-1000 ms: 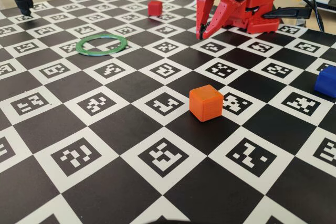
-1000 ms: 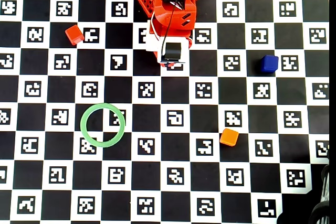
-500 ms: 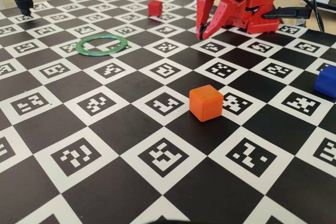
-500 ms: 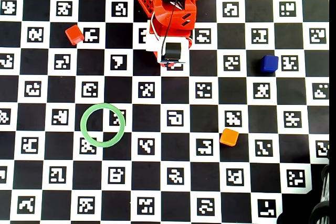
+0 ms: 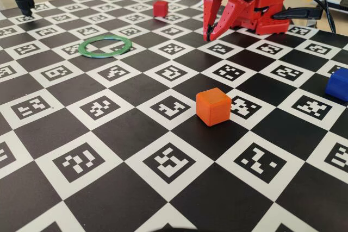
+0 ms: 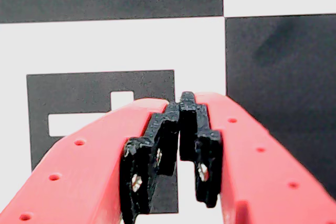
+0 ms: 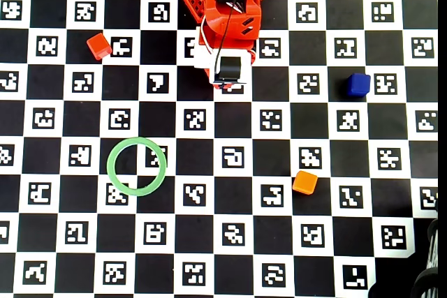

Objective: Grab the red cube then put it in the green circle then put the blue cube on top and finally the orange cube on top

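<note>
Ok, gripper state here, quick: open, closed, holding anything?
Gripper: closed, holding nothing; its fingertips meet over the bare board.

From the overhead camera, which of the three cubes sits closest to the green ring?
The red cube, up-left of the green ring in the overhead view. The orange cube and blue cube both lie far off to the right, beyond the arm.

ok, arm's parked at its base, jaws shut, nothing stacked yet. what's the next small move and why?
Probably open the gripper and swing it toward the red cube, left of the arm in the overhead view. The green circle is empty, and the blue cube and orange cube sit apart, so red goes first.
</note>
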{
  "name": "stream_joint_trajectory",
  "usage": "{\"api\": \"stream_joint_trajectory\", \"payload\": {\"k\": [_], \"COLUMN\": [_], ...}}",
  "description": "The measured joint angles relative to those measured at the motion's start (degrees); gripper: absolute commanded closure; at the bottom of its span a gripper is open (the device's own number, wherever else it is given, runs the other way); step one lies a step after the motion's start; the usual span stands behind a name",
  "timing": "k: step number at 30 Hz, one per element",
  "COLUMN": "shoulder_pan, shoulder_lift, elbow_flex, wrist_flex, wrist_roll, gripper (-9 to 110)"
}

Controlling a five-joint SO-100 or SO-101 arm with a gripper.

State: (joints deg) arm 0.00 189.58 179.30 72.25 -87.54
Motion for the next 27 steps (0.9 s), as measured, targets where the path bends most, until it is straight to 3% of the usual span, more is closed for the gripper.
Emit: {"api": "stream_joint_trajectory", "payload": {"k": [13, 21, 27], "shoulder_pan": [0.3, -2.5, -3.9], "shoulder_lift": [0.0, -5.5, -18.6], "elbow_flex": [0.0, -2.0, -15.7], "wrist_flex": [0.0, 0.8, 2.8], "wrist_roll": [-1.7, 5.1, 13.0], "gripper": [108, 108, 108]}}
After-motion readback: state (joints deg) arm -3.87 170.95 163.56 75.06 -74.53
